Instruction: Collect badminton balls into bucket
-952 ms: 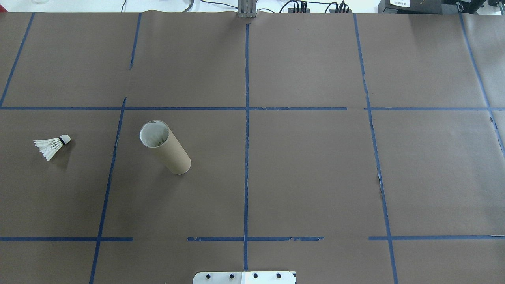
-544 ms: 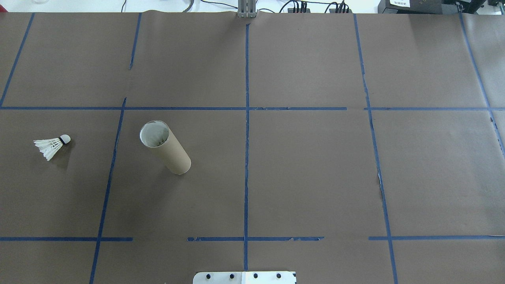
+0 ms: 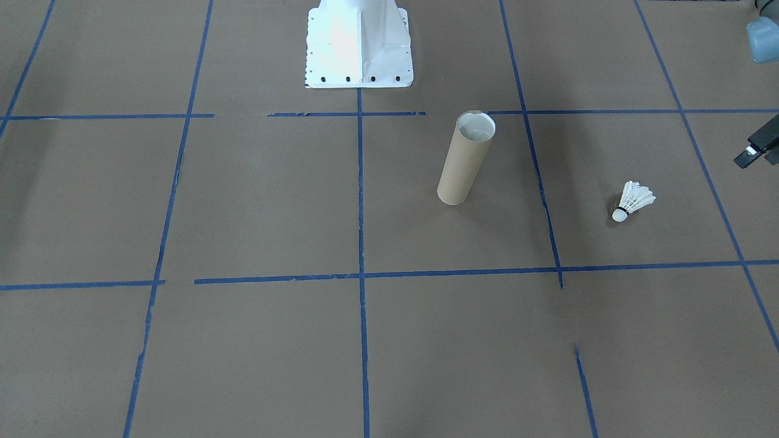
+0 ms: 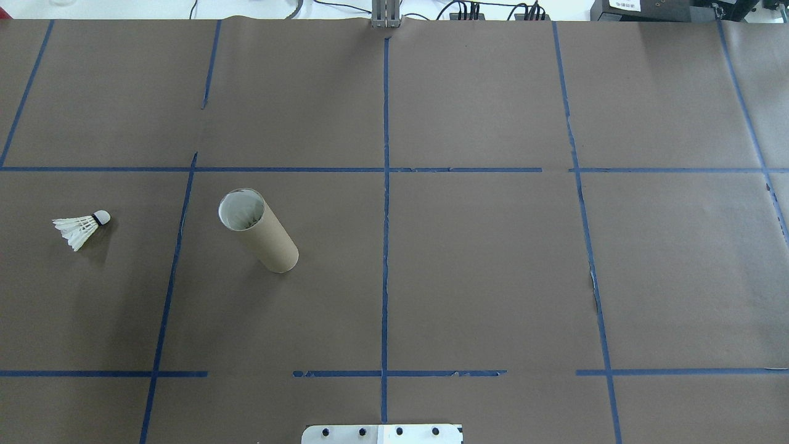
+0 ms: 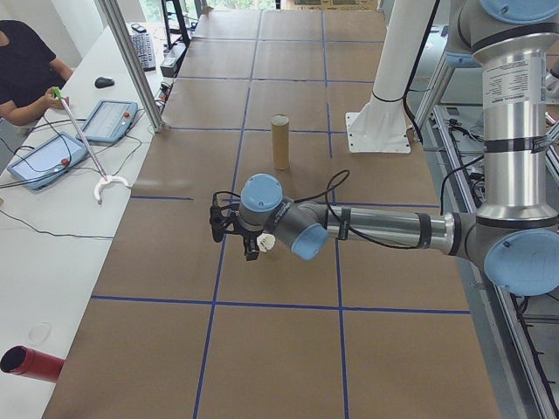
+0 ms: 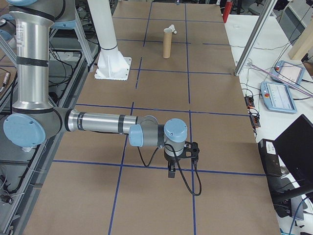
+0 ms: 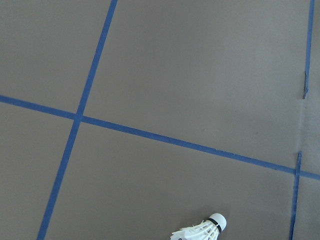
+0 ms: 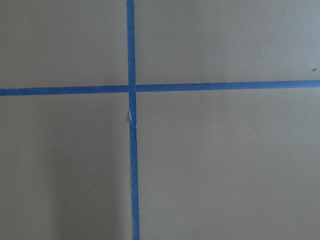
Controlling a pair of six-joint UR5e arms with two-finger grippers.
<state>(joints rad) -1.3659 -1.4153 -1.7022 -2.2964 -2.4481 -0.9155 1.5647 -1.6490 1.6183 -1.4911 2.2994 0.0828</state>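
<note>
The shuttlecock (image 4: 82, 227) lies on its side near the left edge of the bench (image 4: 481, 265); the cardboard tube (image 4: 257, 231) stands upright, well apart from it. For the left hand (image 5: 234, 236) and the right hand (image 6: 180, 161), seen only from the side, I cannot tell how wide they are.

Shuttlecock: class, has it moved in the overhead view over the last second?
No. The shuttlecock lies equally far left of the tube.
</note>
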